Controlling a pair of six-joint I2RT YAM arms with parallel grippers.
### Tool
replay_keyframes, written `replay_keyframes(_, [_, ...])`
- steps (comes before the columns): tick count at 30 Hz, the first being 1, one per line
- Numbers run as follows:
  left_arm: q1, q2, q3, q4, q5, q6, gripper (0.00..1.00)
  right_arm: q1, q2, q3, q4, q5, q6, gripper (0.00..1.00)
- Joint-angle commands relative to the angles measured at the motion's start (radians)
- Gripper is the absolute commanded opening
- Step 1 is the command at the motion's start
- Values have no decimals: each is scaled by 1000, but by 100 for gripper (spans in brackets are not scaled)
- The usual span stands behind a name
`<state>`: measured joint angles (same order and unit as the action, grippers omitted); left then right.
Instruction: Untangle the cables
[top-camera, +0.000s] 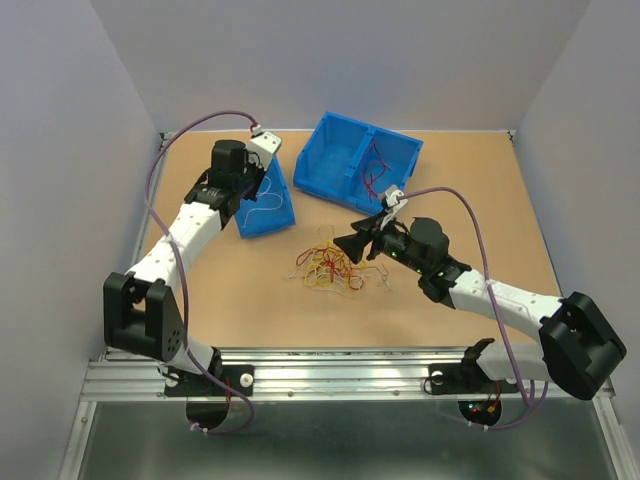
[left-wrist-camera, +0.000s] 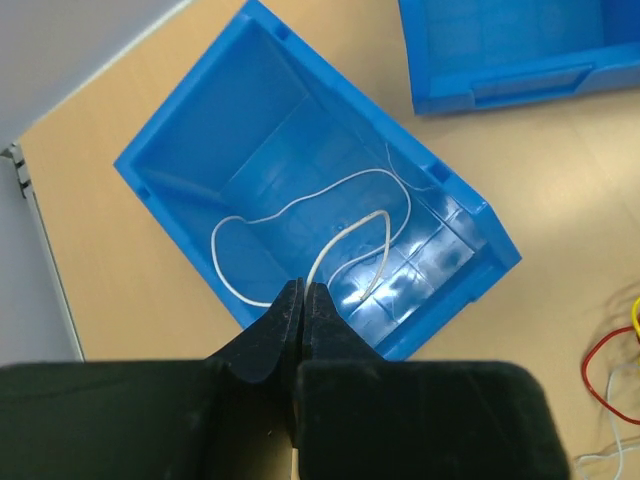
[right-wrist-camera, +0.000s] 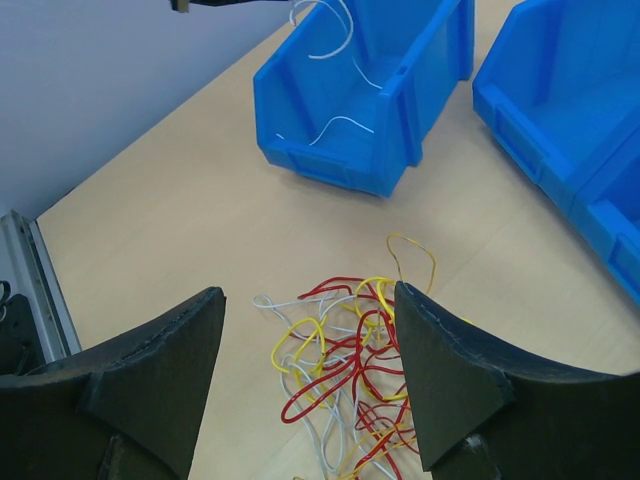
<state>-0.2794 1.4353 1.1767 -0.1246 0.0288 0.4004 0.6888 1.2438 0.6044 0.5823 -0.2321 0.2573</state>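
Blue is most of what my left wrist view shows: a small blue plastic bin (left-wrist-camera: 190, 130) lying on the tan wooden bench (left-wrist-camera: 130, 300). My left gripper (left-wrist-camera: 303, 298) hangs over the bin with its fingers pressed together on a thin white cable (left-wrist-camera: 300, 205). That cable loops down into the bin, and a short end of it shows below the fingers at the bottom edge of the view. In the overhead frame this bin sits at upper left.

My right gripper (right-wrist-camera: 308, 295) is spread wide, held well above the middle of the bench. The tangle of thin red, yellow and white cables (right-wrist-camera: 340, 365) shows between and just ahead of its fingers in the wrist view. It is a loose knot of curly loops resting on the bench near the centre of the overhead frame, apart from both bins.

A larger blue plastic bin with two compartments (top-camera: 345, 160) stands at upper centre there, just beside the small one. A single red cable (top-camera: 375, 178) lies in its right-hand compartment.
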Motion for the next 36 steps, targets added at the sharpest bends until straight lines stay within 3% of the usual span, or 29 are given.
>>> replay_keyframes(1, [8, 118, 130, -98, 26, 43, 0, 8, 2, -14, 27, 0, -9, 74])
replay_keyframes(7, [23, 330, 268, -122, 29, 23, 0, 8, 11, -5, -16, 58, 11, 74])
replay_keyframes(8, [31, 350, 274, -121, 33, 20, 4, 9, 38, 7, -66, 71, 13, 74])
replay_keyframes(11, [39, 381, 268, -81, 33, 14, 23, 8, 92, 67, -145, 100, 20, 73])
replay_keyframes(12, [42, 375, 258, -63, 36, 9, 35, 8, 124, 78, -168, 105, 17, 73])
replay_keyframes(14, [43, 330, 216, -9, 40, 5, 48, 9, 154, 93, -171, 117, 16, 72])
replay_keyframes(15, [42, 312, 201, 5, 55, 3, 61, 9, 178, 100, -171, 129, 14, 71])
replay_keyframes(19, [42, 187, 143, 58, 88, 5, 77, 9, 226, 126, -174, 131, 5, 70])
replay_keyframes(25, [25, 48, 81, 79, 166, 28, 80, 8, 282, 166, -176, 105, -13, 66])
replay_keyframes(33, [-153, -29, 28, 115, 157, 37, 80, 9, 396, 264, -190, 93, -41, 57])
replay_keyframes(36, [-182, -27, 29, 167, 171, 11, 80, 8, 436, 287, -202, 106, -44, 45])
